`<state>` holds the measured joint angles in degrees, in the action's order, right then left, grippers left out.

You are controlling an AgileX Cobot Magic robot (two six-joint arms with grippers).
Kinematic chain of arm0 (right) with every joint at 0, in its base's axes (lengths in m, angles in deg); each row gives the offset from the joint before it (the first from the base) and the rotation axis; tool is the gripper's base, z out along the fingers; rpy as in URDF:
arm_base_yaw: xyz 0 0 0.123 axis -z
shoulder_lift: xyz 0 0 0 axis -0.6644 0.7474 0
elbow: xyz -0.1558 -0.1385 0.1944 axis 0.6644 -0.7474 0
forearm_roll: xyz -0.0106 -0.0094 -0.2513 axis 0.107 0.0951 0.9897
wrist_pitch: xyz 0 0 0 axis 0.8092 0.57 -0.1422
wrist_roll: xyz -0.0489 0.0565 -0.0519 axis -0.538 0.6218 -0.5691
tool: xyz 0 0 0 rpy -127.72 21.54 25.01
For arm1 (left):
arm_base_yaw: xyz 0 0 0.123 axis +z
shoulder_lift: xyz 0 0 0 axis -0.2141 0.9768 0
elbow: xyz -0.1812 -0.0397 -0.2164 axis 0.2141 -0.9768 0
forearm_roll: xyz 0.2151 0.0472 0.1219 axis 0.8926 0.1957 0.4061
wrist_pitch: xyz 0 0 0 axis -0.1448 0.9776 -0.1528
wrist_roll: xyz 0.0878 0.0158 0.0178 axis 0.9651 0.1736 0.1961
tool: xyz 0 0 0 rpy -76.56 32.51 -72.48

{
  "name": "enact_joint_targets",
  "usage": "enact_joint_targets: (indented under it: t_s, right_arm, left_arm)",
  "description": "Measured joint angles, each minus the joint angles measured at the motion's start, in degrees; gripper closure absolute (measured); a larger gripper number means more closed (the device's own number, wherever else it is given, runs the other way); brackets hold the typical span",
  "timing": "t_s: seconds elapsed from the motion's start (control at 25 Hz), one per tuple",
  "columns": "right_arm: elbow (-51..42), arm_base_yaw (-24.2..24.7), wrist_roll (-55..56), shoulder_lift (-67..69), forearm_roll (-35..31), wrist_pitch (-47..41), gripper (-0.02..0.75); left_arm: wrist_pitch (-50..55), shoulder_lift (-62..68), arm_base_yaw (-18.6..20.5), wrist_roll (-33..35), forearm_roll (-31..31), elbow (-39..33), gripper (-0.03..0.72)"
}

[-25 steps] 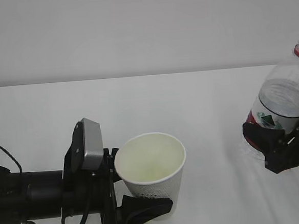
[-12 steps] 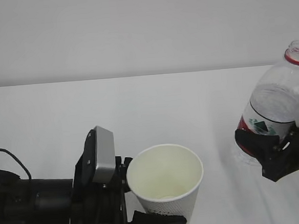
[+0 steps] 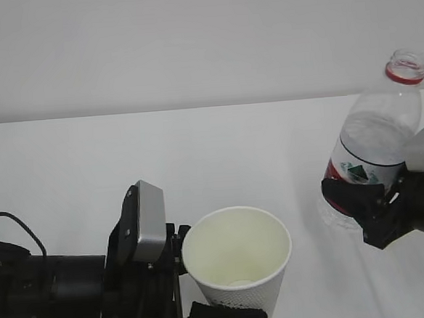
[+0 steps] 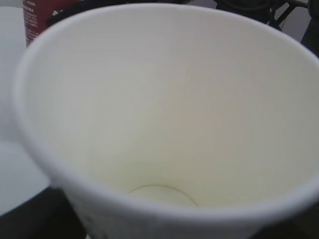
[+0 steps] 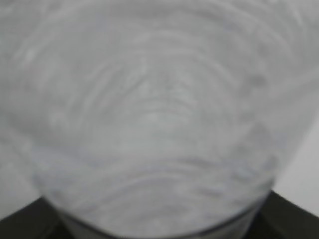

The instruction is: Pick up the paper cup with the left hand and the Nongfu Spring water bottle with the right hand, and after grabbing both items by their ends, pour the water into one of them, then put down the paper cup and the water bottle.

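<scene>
- Exterior view puts the cup (image 3: 237, 263) low at centre, upright, mouth open and dry inside, held off the desk (image 3: 197, 153) by the left tool (image 3: 208, 305), whose jaws stand wide around its lower wall.
- Left wrist view looks straight into the cup (image 4: 164, 124): cream inside, bare bottom disc, no water yet; a strip of the bottle's red label shows past the rim at top left.
- Right of the cup and well apart, the bottle (image 3: 375, 144) is lifted, uncapped, with its neck up and tilted slightly away from the cup; the right tool (image 3: 360, 199) grips it around the label band near the base, jaws partly spread to the bottle's width.
- Right wrist view shows only the blurred ribbed wall of the bottle (image 5: 149, 124) filling the frame, so the water level cannot be read there.
- Step in hand, as a judgement: bring mouth over cup, then pour.
- To do it well, the right arm should carry the bottle leftward until its neck sits above the cup's middle before any tipping, then roll slowly so the stream lands inside.
- The cup ought to stay level and steady, since a paper wall squeezed harder may buckle.
- Risk: tipping early spills on the desk or the left arm's wrist camera (image 3: 147, 222).
</scene>
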<state>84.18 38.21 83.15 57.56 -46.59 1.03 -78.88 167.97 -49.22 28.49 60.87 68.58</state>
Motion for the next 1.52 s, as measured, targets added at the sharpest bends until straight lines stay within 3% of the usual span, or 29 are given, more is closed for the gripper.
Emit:
enact_joint_targets:
  t_s: [0.92,1.52]
  right_arm:
    - [10.3,-0.2,5.92,0.0,13.39,-4.75,0.253]
    - [17.27,-9.76,6.04,0.0,15.74,-10.36,0.253]
  left_arm:
    - [0.0,0.0,0.0,0.0,0.0,0.0,0.097]
    - [0.0,0.0,0.0,0.0,0.0,0.0,0.097]
